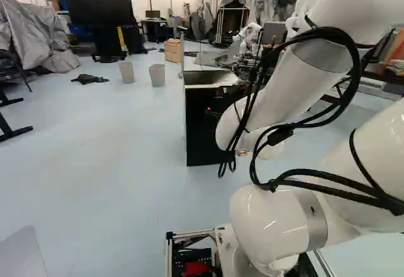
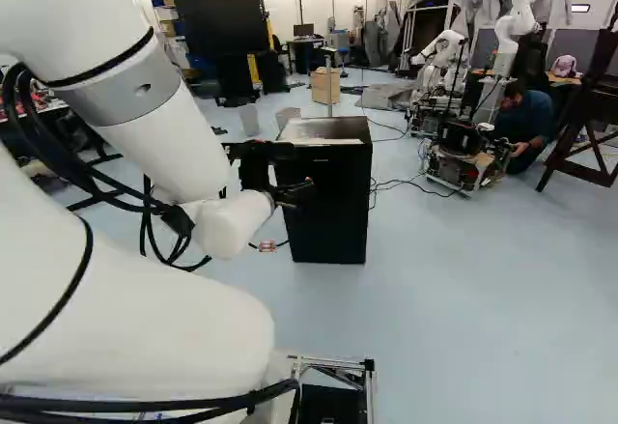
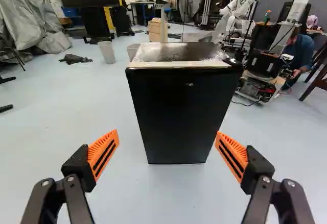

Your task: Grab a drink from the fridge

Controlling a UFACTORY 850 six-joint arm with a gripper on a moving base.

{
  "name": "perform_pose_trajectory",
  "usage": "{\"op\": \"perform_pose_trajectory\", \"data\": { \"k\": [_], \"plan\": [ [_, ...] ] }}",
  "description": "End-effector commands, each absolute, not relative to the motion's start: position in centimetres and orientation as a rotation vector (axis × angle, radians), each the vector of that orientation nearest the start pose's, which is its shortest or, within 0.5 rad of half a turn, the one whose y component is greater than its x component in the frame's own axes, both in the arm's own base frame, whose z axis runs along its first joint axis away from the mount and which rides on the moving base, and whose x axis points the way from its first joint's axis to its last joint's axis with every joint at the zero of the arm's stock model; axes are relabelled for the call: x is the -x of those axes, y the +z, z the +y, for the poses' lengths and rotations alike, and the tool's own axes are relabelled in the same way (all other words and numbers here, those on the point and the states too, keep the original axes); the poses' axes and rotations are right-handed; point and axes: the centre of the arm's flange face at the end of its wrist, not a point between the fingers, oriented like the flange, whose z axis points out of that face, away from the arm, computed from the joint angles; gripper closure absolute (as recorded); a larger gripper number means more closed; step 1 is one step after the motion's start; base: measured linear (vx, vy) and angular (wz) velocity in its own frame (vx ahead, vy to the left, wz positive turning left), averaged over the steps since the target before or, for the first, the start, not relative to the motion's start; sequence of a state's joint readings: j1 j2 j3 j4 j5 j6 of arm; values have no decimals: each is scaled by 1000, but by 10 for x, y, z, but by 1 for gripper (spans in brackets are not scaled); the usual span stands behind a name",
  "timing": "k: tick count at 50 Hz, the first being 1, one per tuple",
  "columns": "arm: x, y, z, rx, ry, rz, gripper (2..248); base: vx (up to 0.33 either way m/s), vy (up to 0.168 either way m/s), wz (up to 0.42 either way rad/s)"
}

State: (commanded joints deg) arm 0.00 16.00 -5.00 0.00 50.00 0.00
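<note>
1. Here's the fridge (image 2: 328,207), standing on the floor (image 2: 454,298), ahead of the arm.
2. Behind it and to its left in the left base view, two bins (image 1: 126,72) side by side.
3. Left of those, a cloth (image 1: 89,79) on the floor.
4. Farther back, a screen (image 1: 98,5); behind the fridge, a crate (image 2: 324,86).
5. And over right in the right base view, another robot (image 2: 459,144)!

In the left base view, the white robot arm (image 1: 270,100) partly hides a black mini fridge (image 1: 201,132) on the pale blue floor (image 1: 95,157), with two wastebaskets (image 1: 157,76), a wooden drawer unit (image 1: 172,51) and a flat-screen monitor (image 1: 98,4) beyond.
</note>
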Motion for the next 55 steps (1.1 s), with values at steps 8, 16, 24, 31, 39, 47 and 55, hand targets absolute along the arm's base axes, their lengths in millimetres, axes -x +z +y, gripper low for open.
{"op": "perform_pose_trajectory", "data": {
  "k": [8,16,24,31,39,47,55],
  "plan": [
    [-270,366,0,2558,-1824,0,3,102,52,-21],
    [-270,366,0,2558,-1824,0,3,89,50,-22],
    [-270,366,0,2558,-1824,0,3,59,43,-20],
    [-270,366,0,2558,-1824,0,3,45,41,-16],
    [-270,366,0,2558,-1824,0,3,44,48,-16],
    [-270,366,0,2558,-1824,0,3,39,51,-12],
    [-270,366,0,2558,-1824,0,3,41,61,-15]
  ]
}}
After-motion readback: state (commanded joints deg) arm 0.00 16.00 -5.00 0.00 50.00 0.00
